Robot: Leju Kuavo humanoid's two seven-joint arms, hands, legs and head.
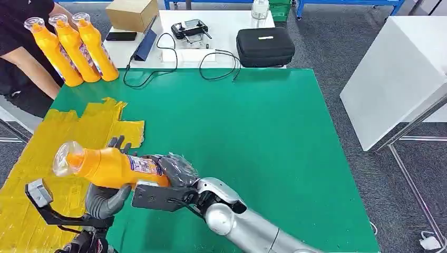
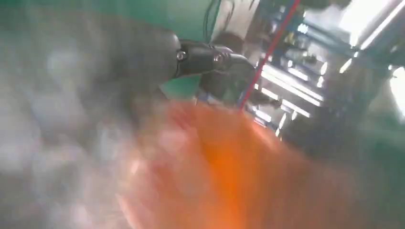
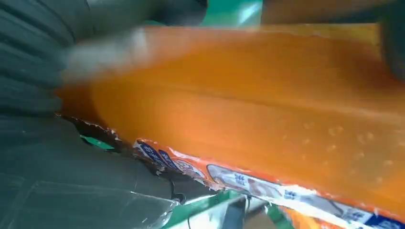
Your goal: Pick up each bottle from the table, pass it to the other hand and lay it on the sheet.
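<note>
An orange bottle [image 1: 108, 166] with a clear cap and a printed label lies level in the air above the near left of the green table [image 1: 253, 137]. My right hand [image 1: 176, 171] grips its base end; the bottle [image 3: 267, 109] lies right against that hand. My left hand [image 1: 107, 199] cups the bottle's middle, thumb underneath and fingers [image 1: 119, 143] rising behind it. How tightly it holds is unclear. The left wrist view is blurred, with a dark finger [image 2: 205, 57] reaching over the orange body [image 2: 229, 176]. The crumpled yellow sheet [image 1: 47, 142] lies under and left of the bottle.
Three more orange bottles [image 1: 76, 47] lean together at the table's far left corner beside a person in black [image 1: 21, 58]. Behind the table lie a cardboard box [image 1: 132, 13], a controller [image 1: 190, 27], a black case [image 1: 265, 46] and cables. A white table [image 1: 400, 68] stands to the right.
</note>
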